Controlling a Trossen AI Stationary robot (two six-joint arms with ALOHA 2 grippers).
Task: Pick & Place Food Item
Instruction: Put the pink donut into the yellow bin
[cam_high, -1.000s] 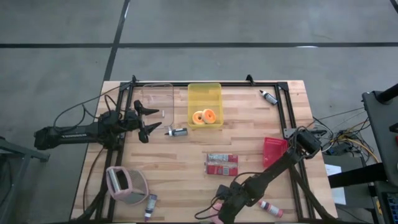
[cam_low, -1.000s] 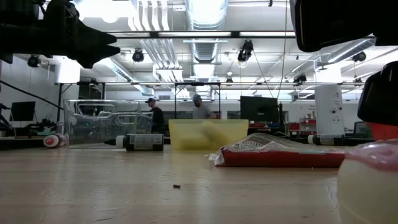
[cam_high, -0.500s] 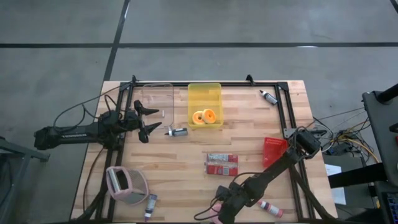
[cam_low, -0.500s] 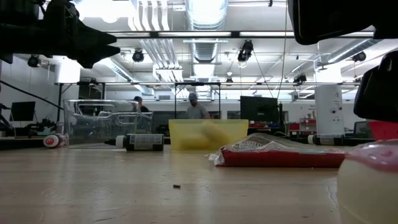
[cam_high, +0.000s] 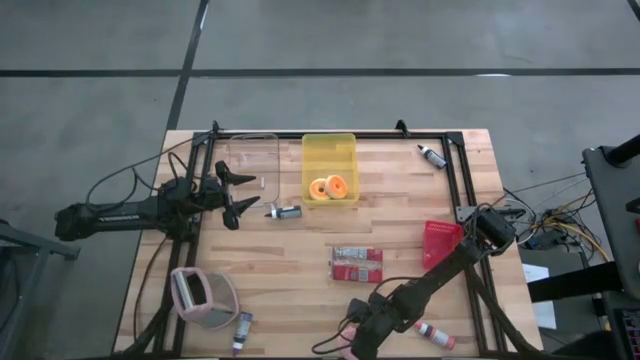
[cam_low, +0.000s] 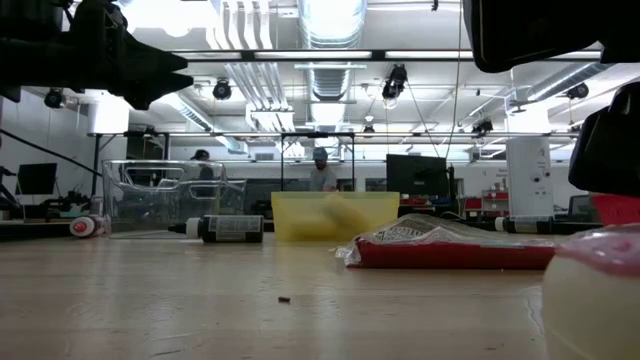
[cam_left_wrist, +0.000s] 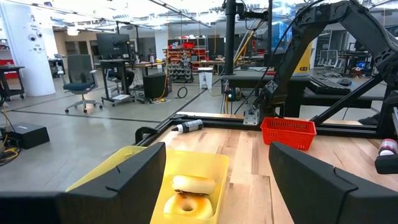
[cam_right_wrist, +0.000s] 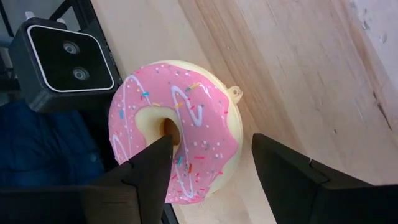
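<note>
Jaws of my right gripper (cam_right_wrist: 208, 168) straddled the pink donut (cam_right_wrist: 171, 130) unclamped at the high view's bottom edge; yellow bin (cam_high: 329, 156) awaited it

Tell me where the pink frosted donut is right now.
The pink donut lies at the table's near edge, right beside the low camera, with the right gripper straddling it. In the high view the right arm mostly hides it.
</note>
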